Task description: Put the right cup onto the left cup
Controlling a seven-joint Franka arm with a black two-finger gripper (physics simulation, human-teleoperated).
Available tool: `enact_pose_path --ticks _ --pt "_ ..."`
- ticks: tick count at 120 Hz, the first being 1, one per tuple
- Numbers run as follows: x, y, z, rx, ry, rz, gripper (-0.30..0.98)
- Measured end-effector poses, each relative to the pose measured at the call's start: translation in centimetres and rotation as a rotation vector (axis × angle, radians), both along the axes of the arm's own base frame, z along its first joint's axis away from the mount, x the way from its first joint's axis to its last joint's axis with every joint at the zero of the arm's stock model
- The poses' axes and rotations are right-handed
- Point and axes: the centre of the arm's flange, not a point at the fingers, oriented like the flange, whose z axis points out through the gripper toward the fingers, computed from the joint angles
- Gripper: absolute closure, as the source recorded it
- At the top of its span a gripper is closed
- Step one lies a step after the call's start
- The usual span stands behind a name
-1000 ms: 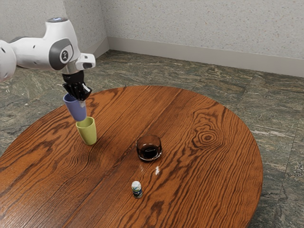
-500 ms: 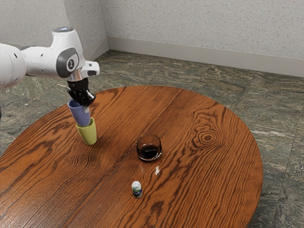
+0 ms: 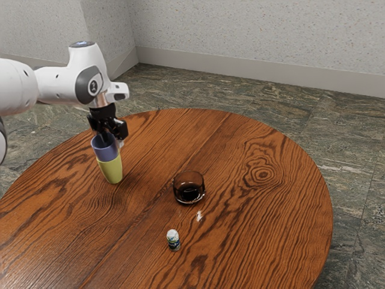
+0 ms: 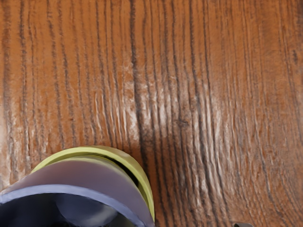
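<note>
In the exterior view my gripper (image 3: 113, 139) is open at the rim of the blue-purple cup (image 3: 106, 149), one finger over the cup's inside and the other beyond its wall. That cup sits upright, its lower part inside the yellow-green cup (image 3: 111, 171), which stands on the table. The wrist view has the purple cup (image 4: 80, 177) within the green rim (image 4: 147, 189), with a gap along one side. At that view's lower edge, parts of my gripper (image 4: 151, 224) appear, one dark fingertip (image 4: 243, 225) standing apart from the cups.
A dark, transparent glass bowl (image 3: 189, 188) stands near the middle of the round wooden table (image 3: 258, 223). A small bottle with a white cap (image 3: 173, 240) is closer to the exterior view's lower edge.
The purple cup has come down and toward the exterior view's right, into the green cup. My hand moved down with it, and its fingers have opened.
</note>
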Motion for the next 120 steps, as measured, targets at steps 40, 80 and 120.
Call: enact_pose_path --ticks 40,80,120 --pt "-3.4 -2.8 7.9 -0.056 -0.026 -0.045 0.04" --pt "-6.5 -9.6 14.5 -0.06 0.009 -0.184 0.01" --pt "-7.2 -12.8 16.5 -0.055 0.018 -0.241 0.0"
